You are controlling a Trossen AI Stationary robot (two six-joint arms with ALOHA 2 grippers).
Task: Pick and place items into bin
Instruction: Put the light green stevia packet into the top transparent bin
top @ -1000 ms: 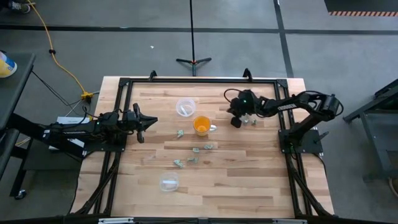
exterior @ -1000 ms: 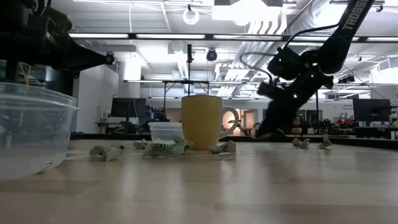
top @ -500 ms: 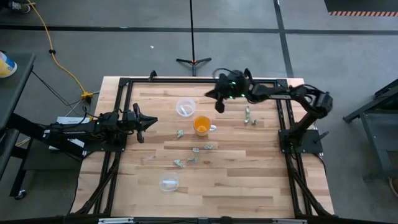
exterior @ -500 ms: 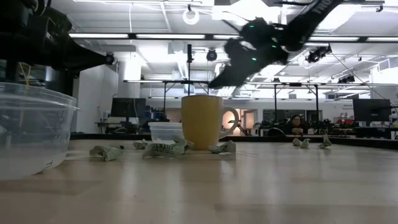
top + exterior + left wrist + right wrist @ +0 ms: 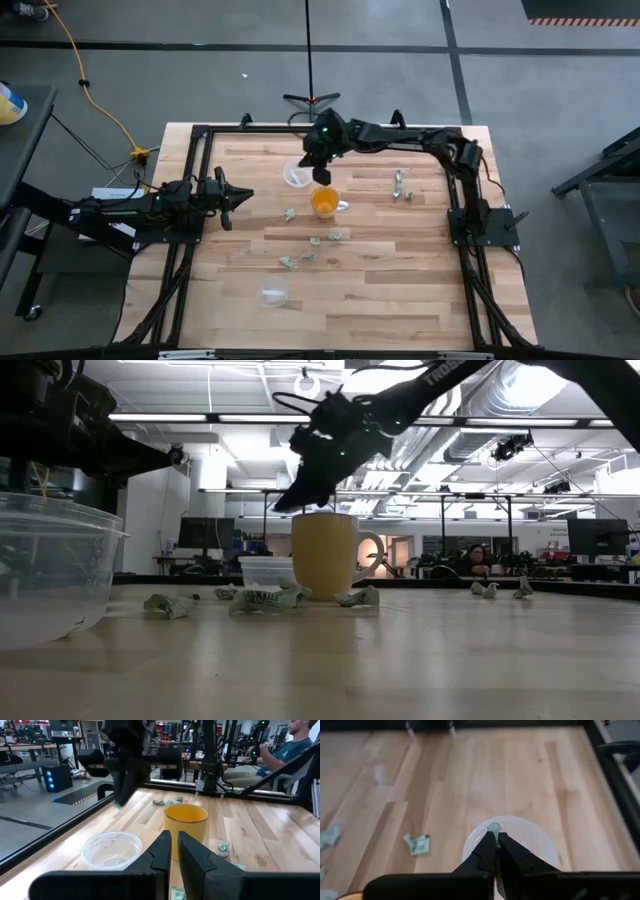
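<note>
One pale piece [image 5: 493, 827] is sitting pinched in the right tool [image 5: 317, 164], hovering over the clear bin [image 5: 297, 174]; others are lying scattered on the worktop [image 5: 400, 270]; left tool [image 5: 232, 197] is waiting part open; releasing off-centre could be dropping it beside the orange cup [image 5: 323, 202].

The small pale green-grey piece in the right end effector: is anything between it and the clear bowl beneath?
Nothing visible. The right end effector holds the small pale green-grey piece directly above the open round clear plastic bowl; the orange cup stands beside.
</note>
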